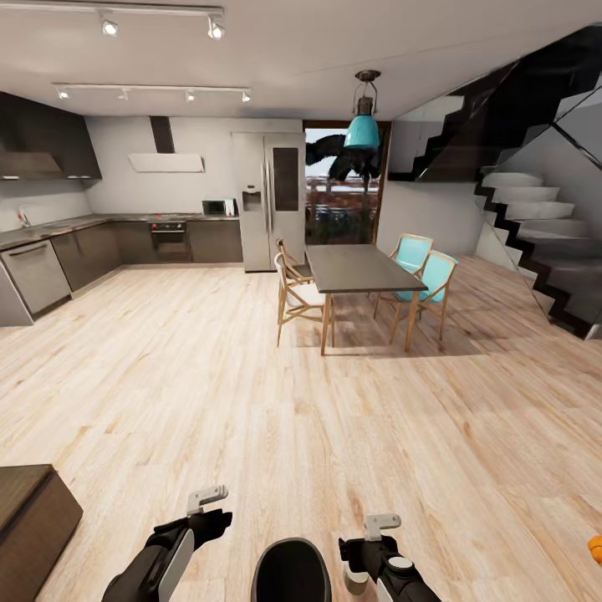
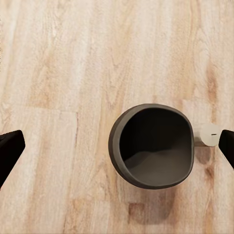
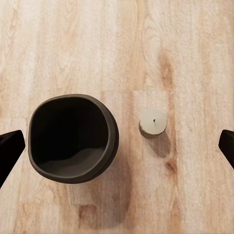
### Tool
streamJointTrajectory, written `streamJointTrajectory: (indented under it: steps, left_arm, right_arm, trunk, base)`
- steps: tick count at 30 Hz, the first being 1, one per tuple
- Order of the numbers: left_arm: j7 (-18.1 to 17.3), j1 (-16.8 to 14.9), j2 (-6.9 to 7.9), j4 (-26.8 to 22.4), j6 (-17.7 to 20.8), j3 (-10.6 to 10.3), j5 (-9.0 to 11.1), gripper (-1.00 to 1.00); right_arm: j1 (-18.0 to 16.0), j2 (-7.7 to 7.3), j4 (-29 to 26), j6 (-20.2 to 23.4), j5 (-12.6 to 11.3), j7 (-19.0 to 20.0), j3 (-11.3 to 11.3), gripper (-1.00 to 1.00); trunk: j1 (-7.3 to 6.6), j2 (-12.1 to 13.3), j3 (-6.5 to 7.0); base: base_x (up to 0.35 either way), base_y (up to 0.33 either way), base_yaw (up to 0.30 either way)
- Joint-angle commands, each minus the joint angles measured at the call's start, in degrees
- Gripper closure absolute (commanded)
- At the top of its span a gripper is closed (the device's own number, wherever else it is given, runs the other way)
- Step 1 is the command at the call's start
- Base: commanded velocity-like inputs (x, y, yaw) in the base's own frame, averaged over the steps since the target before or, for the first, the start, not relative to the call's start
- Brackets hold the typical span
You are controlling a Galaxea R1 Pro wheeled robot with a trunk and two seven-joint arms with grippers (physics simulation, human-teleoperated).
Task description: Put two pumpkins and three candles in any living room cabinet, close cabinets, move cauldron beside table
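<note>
On the wooden floor (image 1: 251,401) directly ahead of the robot's base, the cauldron (image 3: 73,139) is seen standing upright, its round mouth facing straight up and its inside dark and empty. No long axis can be made out from above; only a slightly squared rim is shown. A pale candle (image 3: 153,122) stands just beside the cauldron, upright, wick uppermost, its long axis vertical. At the right edge of the head view a scrap of orange, probably one pumpkin (image 1: 595,548), is glimpsed on the floor. A corner of the dark-brown cabinet (image 1: 29,510) is seen at the lower left, while the dining table (image 1: 359,267) stands well apart, across the room.

Both arms are held low over the floor. The left claw (image 2: 117,146) is spread wide, nothing held between its fingers; the right claw (image 3: 117,146) is likewise spread and empty.

Trouble is judged most likely at the candle: it is small and stands close to the cauldron's wall, so a finger brought down on that side could strike the rim, shove the cauldron, or tip the candle so that it rolls away. A descent slightly off-centre could also knock the candle over rather than pinch it.
</note>
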Motion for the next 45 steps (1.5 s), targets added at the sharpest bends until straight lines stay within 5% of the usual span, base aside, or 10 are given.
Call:
streamJointTrajectory:
  steps: [1,45]
  left_arm:
    - [0.31,-0.02,-0.04,0.23,-0.12,0.09,0.6,-1.0]
    - [0.32,-0.02,-0.04,3.32,-2.07,-0.09,0.32,-1.0]
  right_arm:
    - [-0.01,-0.04,-0.13,0.38,0.09,-0.15,0.19,-1.0]
    - [-0.01,0.02,-0.04,0.29,0.01,-0.24,0.19,-1.0]
  trunk:
    - [0.23,-0.48,-0.26]
    - [9.9,-18.12,-8.16]
  base:
    - [0.0,0.0,0.0]
    - [0.0,0.0,0.0]
